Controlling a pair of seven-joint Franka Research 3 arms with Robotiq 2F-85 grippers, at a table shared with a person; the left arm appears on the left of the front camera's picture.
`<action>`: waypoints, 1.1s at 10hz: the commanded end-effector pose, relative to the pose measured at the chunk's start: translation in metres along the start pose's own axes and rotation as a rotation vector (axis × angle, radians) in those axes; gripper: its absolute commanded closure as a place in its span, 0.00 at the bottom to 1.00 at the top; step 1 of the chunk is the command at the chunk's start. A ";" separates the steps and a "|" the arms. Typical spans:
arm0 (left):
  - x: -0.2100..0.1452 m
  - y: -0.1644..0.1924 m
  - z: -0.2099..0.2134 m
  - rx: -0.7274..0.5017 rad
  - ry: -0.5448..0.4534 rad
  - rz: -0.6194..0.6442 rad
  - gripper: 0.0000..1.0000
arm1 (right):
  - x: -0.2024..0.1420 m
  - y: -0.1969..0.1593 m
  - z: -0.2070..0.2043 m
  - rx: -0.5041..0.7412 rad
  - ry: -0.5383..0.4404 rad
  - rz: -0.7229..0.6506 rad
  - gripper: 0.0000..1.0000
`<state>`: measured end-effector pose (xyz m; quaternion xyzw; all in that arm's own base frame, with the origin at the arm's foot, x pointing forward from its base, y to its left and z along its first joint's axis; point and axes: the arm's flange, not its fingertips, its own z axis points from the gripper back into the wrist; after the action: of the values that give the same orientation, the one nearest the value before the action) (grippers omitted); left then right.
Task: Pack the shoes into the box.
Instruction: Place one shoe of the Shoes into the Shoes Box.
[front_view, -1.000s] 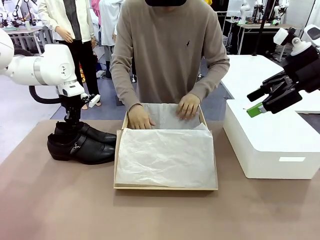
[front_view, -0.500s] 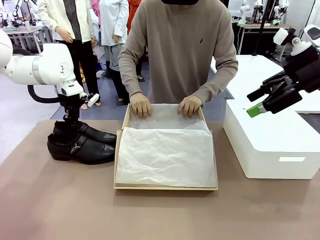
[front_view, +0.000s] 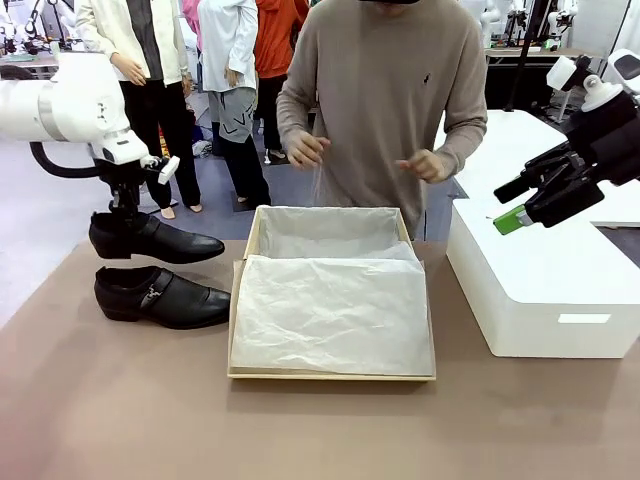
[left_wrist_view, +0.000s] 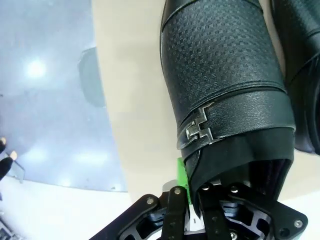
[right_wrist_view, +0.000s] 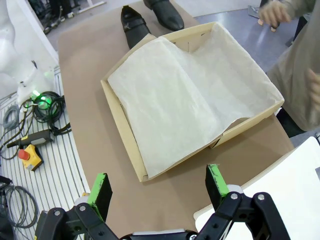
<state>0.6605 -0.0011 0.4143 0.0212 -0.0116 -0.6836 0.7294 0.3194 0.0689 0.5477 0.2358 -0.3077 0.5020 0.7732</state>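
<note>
My left gripper (front_view: 124, 214) is shut on the heel collar of one glossy black shoe (front_view: 152, 240) and holds it in the air, left of the box. In the left wrist view this shoe (left_wrist_view: 220, 75) hangs from the gripper (left_wrist_view: 192, 186), buckle strap facing me. The other shoe (front_view: 160, 297) lies on the table below it. The brown cardboard box (front_view: 330, 376) stands open mid-table, lined with white tissue paper (front_view: 335, 310). My right gripper (front_view: 520, 206) hovers open above the white block. The right wrist view has it (right_wrist_view: 158, 188) open, with the box (right_wrist_view: 122, 125) and both shoes (right_wrist_view: 134, 25) beyond.
A big white block (front_view: 545, 285) sits at the table's right. The person stands behind the box with both hands (front_view: 305, 150) raised at waist height, off the box. Brown table surface lies free in front of the box. Cables and a yellow controller (right_wrist_view: 27, 152) lie off the table's edge.
My left gripper has lifted one shoe off the table, away from the other shoe. The person's hands have left the tissue in the box and risen to waist height.
</note>
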 end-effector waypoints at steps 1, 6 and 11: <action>-0.003 0.008 0.027 0.004 0.026 0.021 1.00 | 0.001 -0.003 -0.001 0.014 -0.028 0.024 0.00; 0.034 0.000 0.102 -0.011 0.059 0.056 1.00 | 0.001 -0.003 -0.001 0.014 -0.028 0.024 0.00; 0.099 -0.029 0.143 0.035 0.015 0.055 1.00 | 0.001 -0.003 -0.001 0.014 -0.028 0.024 0.00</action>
<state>0.6346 -0.1009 0.5525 0.0416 -0.0181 -0.6700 0.7410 0.3197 0.0690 0.5476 0.2356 -0.3073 0.5020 0.7734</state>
